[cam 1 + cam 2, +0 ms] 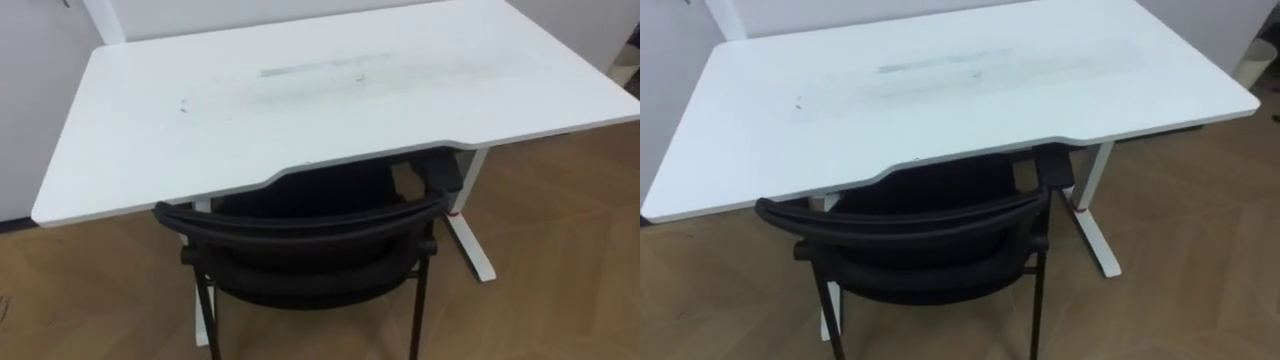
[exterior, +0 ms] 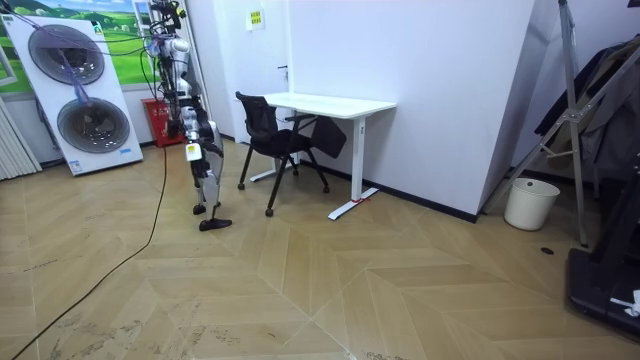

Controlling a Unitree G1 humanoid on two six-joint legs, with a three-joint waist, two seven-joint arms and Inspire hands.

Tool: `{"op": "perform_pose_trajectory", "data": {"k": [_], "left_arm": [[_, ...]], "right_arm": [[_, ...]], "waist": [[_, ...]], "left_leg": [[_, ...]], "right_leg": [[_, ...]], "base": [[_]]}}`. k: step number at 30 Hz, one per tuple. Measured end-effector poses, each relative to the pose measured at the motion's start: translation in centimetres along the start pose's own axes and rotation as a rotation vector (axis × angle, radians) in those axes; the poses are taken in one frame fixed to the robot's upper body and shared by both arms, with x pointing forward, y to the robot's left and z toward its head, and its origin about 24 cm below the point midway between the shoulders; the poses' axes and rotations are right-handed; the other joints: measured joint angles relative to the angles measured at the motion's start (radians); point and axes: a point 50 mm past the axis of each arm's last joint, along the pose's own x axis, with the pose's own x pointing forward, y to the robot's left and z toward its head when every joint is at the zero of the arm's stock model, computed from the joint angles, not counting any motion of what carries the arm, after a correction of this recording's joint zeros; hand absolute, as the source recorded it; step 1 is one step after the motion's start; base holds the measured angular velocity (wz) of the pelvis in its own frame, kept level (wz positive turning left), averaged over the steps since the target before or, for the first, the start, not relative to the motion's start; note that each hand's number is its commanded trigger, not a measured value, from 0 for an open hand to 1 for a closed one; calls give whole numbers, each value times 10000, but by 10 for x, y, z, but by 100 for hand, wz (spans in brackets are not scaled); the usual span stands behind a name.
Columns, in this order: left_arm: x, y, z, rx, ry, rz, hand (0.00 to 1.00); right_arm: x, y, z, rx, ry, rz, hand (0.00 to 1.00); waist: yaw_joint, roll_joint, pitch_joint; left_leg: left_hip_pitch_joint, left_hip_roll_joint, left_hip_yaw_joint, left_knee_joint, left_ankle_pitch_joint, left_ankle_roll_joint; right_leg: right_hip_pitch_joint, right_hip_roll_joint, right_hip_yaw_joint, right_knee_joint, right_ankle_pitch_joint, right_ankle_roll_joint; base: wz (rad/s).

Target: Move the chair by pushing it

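A black chair [image 1: 300, 225] stands straight in front of me with its curved backrest toward me. Its seat [image 1: 940, 190] reaches partly under the front edge of the white desk [image 1: 300, 90]. In the room view I stand about a step behind the chair [image 2: 270, 135], on the room view's left, facing the desk [image 2: 330, 103]. My right hand [image 2: 193, 152] hangs low at my side, apart from the chair.
The desk stands against a white wall on white legs [image 1: 470, 235], and a dark object [image 2: 330, 137] hangs under its top. A white machine [image 2: 85, 100] and a red item [image 2: 158, 120] are behind me. A white bin [image 2: 530, 203] sits far right on the wood floor.
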Motion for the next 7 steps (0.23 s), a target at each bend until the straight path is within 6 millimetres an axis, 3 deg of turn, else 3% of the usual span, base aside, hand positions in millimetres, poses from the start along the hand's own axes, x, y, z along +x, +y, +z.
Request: {"op": "perform_pose_trajectory", "data": {"k": [2, 7], "left_arm": [[-1, -18, 23, 892, -526, -777, 0], [-5, -37, 45, 1973, -1400, -1746, 0]], "right_arm": [[-2, 25, 17, -518, -378, 912, 0], [-10, 64, 40, -950, -980, 2773, 0]], "waist": [[33, -18, 23], [37, -33, 38]], "left_leg": [[-52, 4, -50, 26, -1, -1], [-138, -30, -166, 80, -8, -16]], "right_leg": [[2, 24, -32, -59, 10, -4], [41, 32, -177, -180, 11, -3]], "base": [[5], [7]]}}
